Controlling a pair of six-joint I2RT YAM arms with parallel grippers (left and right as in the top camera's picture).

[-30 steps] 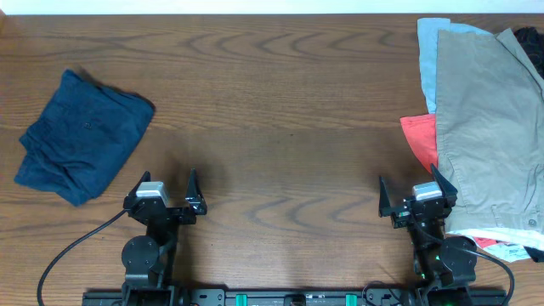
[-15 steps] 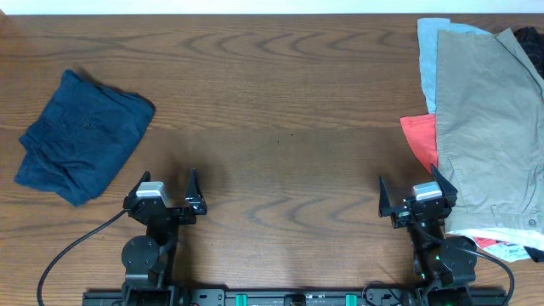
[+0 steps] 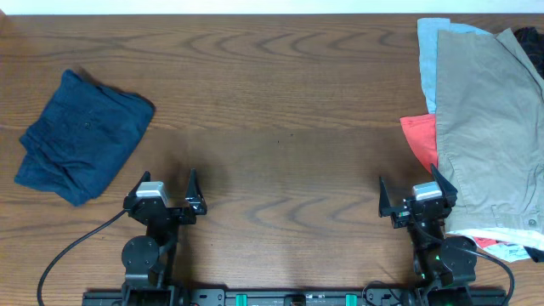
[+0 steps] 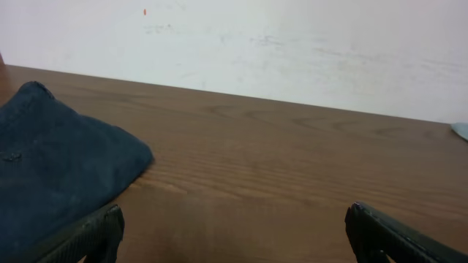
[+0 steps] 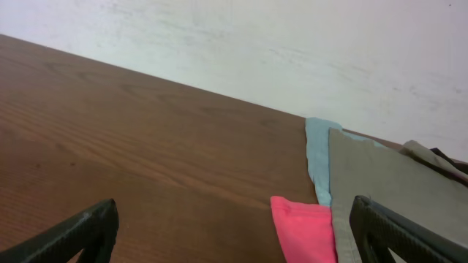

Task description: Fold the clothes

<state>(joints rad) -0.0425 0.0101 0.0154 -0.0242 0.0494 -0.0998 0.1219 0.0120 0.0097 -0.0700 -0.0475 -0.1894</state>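
Observation:
Large khaki-beige shorts [image 3: 489, 127] lie on top of a pile at the table's right edge, over a light-blue piece [image 3: 427, 59], a red piece [image 3: 419, 136] and a black piece [image 3: 531, 42]. A folded navy garment [image 3: 81, 136] lies at the left. My left gripper [image 3: 163, 195] is open and empty, near the front edge, right of the navy garment [image 4: 51, 161]. My right gripper [image 3: 414, 194] is open and empty, just left of the pile. The right wrist view shows the red piece [image 5: 303, 230], the light-blue piece [image 5: 319, 161] and the shorts [image 5: 395, 190] ahead.
The wooden table [image 3: 280, 110] runs between the two heaps. A white wall [image 4: 256, 44] stands behind the far edge. A black cable [image 3: 68, 255] loops at the front left by the arm base. A printed piece [image 3: 506, 249] peeks out under the shorts at the front right.

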